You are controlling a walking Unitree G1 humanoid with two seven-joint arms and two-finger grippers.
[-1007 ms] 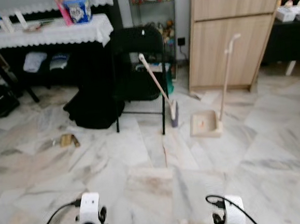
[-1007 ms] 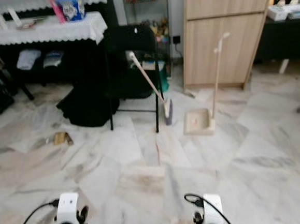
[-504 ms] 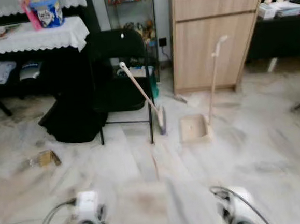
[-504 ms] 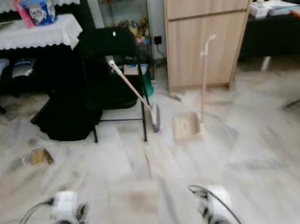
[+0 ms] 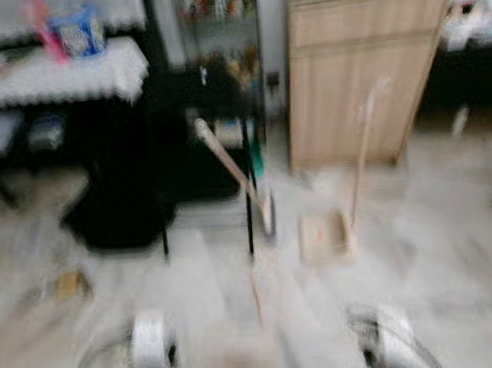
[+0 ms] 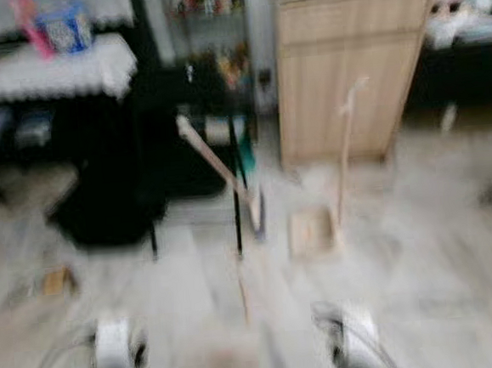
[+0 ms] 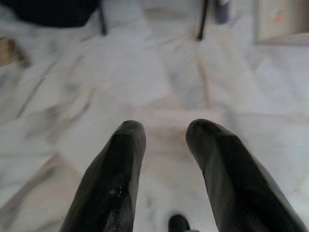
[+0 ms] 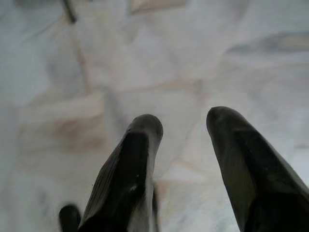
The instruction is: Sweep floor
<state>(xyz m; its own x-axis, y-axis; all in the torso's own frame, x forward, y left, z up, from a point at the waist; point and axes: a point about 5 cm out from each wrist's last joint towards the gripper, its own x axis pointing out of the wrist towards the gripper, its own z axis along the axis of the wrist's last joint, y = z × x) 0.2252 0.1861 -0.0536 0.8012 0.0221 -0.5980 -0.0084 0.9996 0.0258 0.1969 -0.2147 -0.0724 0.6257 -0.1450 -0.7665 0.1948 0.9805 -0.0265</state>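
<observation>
Sweeping is not yet begun: broom (image 5: 232, 170) leans on the black chair (image 5: 212, 127), dustpan (image 5: 325, 236) just beside that chair. Left gripper (image 7: 164, 133) and right gripper (image 8: 186, 123) hold nothing, jaws parted, above the floor (image 7: 145, 82).

Your 2 blurred head views look forward and down across the marble floor (image 5: 453, 219), which both wrist views face from close above.

Floor (image 7: 159, 82): pale grey-white marble, tan veins. Broom (image 5: 232, 172): light wooden handle. Dustpan (image 5: 325, 236): beige, orange spot inside. Chair (image 5: 200, 136): black. Cabinet (image 5: 361, 73): light wood grain. Tablecloth (image 5: 58, 75): white. Left gripper (image 7: 164, 137) and right gripper (image 8: 186, 128): black fingers.
</observation>
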